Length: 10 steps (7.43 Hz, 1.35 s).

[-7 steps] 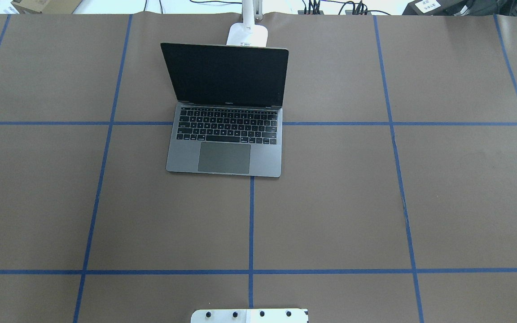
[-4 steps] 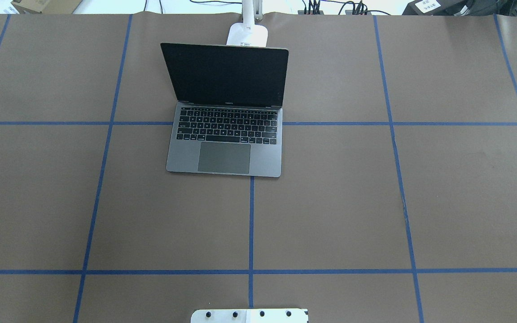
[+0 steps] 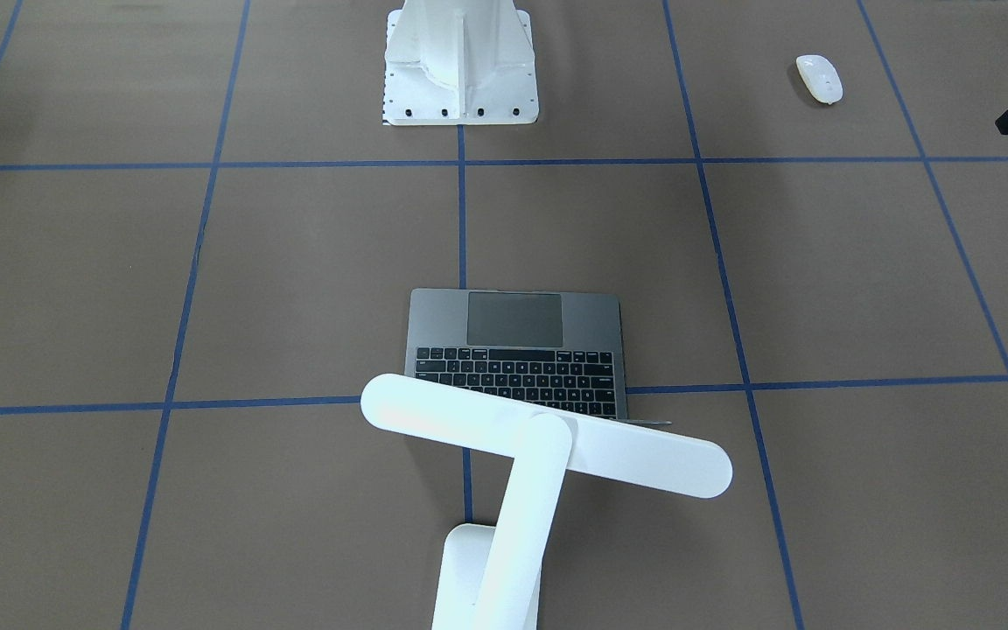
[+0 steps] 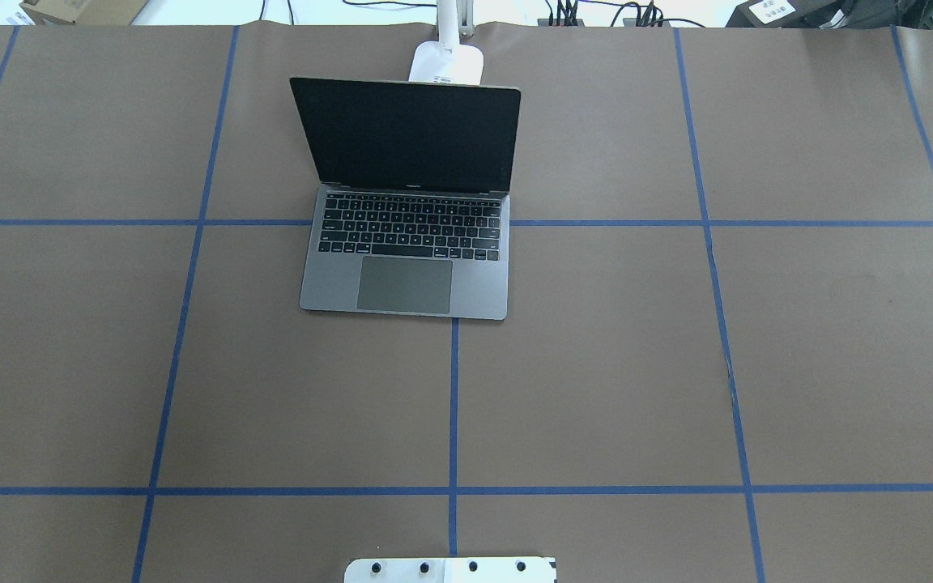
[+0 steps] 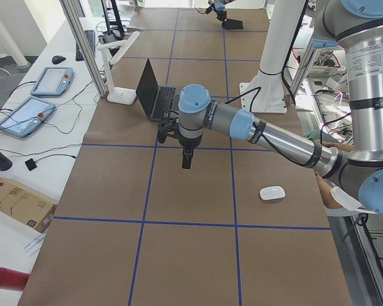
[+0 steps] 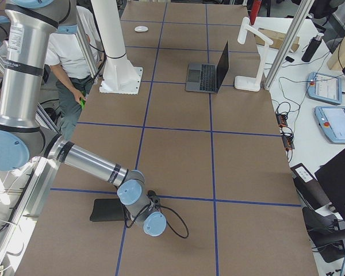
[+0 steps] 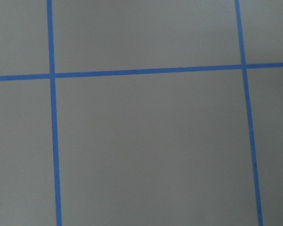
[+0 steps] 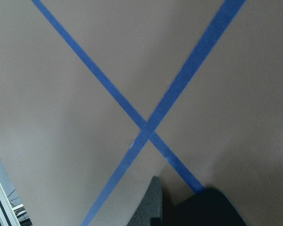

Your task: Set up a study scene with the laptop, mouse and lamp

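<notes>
Grey laptop [image 4: 406,283] open, lamp [image 3: 548,437] behind, mouse [image 3: 819,79] well apart. My right hand moved since before; mouse still to bring. My left fingers [image 5: 186,159], right fingers: state cannot tell.

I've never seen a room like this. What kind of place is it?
Probably a robot lab: a big robot arm reaches over a table marked with blue tape, and control tablets lie on a side bench.

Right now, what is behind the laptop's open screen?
The white lamp stands just behind the laptop. From overhead, the far part of its base and the foot of its arm show above the lid. The lid covers the base's near edge.
</notes>
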{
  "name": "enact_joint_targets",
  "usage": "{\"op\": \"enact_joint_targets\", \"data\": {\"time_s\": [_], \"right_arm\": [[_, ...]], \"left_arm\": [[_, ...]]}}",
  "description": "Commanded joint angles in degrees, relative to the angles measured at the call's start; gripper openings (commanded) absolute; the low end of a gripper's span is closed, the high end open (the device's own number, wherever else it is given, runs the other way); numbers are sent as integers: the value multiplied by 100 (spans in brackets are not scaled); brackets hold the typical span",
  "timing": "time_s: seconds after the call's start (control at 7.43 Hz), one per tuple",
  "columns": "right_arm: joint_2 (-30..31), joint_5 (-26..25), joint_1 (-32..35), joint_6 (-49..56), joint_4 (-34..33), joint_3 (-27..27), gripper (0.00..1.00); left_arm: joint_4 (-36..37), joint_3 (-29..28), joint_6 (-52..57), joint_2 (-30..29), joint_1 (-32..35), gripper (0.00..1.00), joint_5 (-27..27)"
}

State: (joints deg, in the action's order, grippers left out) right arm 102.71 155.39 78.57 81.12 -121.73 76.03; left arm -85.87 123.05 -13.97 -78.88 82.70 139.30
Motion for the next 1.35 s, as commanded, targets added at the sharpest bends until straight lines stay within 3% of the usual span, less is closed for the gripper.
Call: {"op": "enact_joint_targets", "data": {"time_s": [0.0,0.27,0.67,0.94,1.21], "right_arm": [[-58,281,9,-9,-899,523,0],[-285,422,9,-61,-2068,1219,0],[-1557,650,18,-184,-3520,1195,0],[-2156,1018,-95,-1006,-3534,1151,0],[-2684,1710,-787,-1483,-3551,1125,0]], "left_arm": [[0,26,-9,13,0,100,9],[9,-17,0,13,0,100,9],[27,-35,-9,117,0,100,35],[35,-96,0,127,0,100,62],[0,-228,0,127,0,100,88]]}}
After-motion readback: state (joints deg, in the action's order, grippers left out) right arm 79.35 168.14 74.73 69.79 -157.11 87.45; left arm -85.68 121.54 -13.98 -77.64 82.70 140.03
